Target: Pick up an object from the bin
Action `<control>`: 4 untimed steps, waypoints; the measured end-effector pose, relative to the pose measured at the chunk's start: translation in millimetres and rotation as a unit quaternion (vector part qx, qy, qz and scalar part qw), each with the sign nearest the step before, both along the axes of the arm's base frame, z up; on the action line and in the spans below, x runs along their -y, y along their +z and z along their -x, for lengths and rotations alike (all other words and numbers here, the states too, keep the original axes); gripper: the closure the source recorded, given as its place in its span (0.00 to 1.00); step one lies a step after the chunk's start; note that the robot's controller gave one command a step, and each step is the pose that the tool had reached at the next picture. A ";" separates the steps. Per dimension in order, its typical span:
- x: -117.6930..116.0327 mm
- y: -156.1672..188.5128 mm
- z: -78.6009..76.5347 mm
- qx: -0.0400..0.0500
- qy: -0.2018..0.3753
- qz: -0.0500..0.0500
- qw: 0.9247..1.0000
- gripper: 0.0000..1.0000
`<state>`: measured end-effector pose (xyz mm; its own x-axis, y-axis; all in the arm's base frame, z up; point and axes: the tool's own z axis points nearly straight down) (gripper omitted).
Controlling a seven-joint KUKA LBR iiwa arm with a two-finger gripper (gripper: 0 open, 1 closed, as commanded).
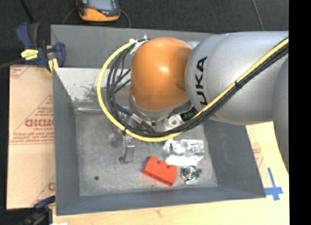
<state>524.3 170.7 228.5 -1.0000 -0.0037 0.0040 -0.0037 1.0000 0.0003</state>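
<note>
Grey sheet metal forms the bin (pixel 65 136): sloped walls run down to a flat, speckled floor, with dark scuff marks on the back-left slope. Around it the room's floor is dark carpet (pixel 170 5). An orange-and-black handheld device (pixel 98 5) lies on the carpet beyond the bin's far edge, and a second one like it is cut off at the top of my view.

From the right, the silver arm (pixel 243 78) reaches across and covers much of the bin's back and right side. Its rounded orange cover (pixel 158 73) sits over the middle, and a loop of yellow and black cables (pixel 104 80) hangs round the cover and blocks my sight of what lies under the wrist.

Below the cover the gripper (pixel 126 152) is down near the bare floor, left of centre. With the cables and wrist parts in front, I cannot tell whether it is spread or pressed together, and I see nothing in it.

Three things lie together at the front, right of the gripper. Nearest is a red block (pixel 159 170), flat on the floor just down and to the right of the gripper, apart from it. Beside that is a crumpled clear plastic piece (pixel 183 150), partly under the cable loop. In front of the plastic, close to the block's right end, rests a small shiny metal piece (pixel 190 174). A tiny dark speck (pixel 96 178) sits alone on the floor at the front left.
</note>
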 end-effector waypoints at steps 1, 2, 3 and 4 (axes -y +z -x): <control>21.7 -42.4 -46.6 0.004 -0.055 0.000 0.999 0.00; 62.0 -154.8 -107.3 0.003 -0.021 0.001 1.000 0.00; 59.3 -149.8 -107.5 0.005 -0.022 -0.001 1.000 1.00; 65.1 67.1 -114.1 0.009 -0.038 -0.001 0.999 1.00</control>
